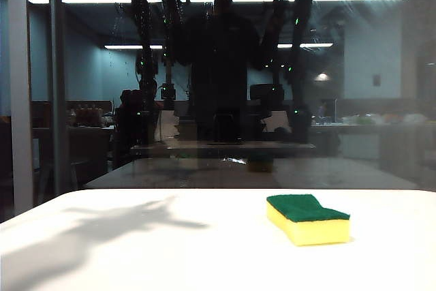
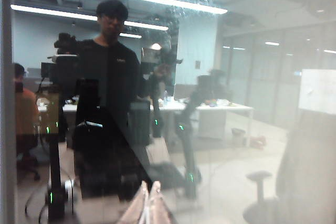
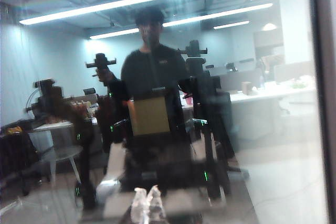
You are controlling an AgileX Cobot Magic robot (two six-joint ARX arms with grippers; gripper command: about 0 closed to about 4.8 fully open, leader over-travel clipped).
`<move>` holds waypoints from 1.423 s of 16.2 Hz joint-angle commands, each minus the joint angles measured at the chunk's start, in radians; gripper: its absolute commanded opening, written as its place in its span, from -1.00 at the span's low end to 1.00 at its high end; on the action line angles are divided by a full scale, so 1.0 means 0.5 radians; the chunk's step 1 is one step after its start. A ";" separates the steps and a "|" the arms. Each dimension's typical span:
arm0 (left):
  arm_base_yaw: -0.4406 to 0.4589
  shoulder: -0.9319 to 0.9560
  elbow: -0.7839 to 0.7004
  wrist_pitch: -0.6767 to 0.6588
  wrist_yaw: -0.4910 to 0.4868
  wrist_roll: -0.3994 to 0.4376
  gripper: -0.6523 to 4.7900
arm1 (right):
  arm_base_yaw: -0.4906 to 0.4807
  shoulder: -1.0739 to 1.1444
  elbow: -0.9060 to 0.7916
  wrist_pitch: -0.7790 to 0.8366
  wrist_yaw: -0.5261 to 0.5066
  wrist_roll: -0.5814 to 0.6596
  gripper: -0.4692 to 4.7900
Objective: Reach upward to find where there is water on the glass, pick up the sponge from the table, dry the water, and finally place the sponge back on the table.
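Both end effectors point(image 2: 148, 203) point(image 3: 147, 203) facing glass point(image 2: 236, 103)

One sponge point(image 1: 308, 218) on the table point(image 1: 170, 250), toward its right edge. One table, one big pane of glass point(image 1: 218, 73) behind it. Two grippers, each seen only from its own wrist: the left gripper point(image 2: 147, 203) and the right gripper point(image 3: 147, 203), fingertips pressed together, both up facing the glass.
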 commanded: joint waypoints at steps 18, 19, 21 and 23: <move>0.001 0.946 1.450 -0.513 0.094 0.148 -0.78 | -0.002 1.541 2.000 -0.829 -0.269 0.006 -0.84; 0.001 0.946 1.450 -0.513 0.099 0.148 -0.78 | -0.002 1.540 2.000 -0.829 -0.291 0.006 -0.84; 0.001 0.946 1.450 -0.513 0.129 0.148 -0.78 | -0.002 1.538 2.001 -0.823 -0.484 0.006 -0.84; 0.001 0.946 1.450 -0.495 0.359 0.147 -0.78 | -0.002 1.534 2.001 -0.783 -0.684 0.006 -0.84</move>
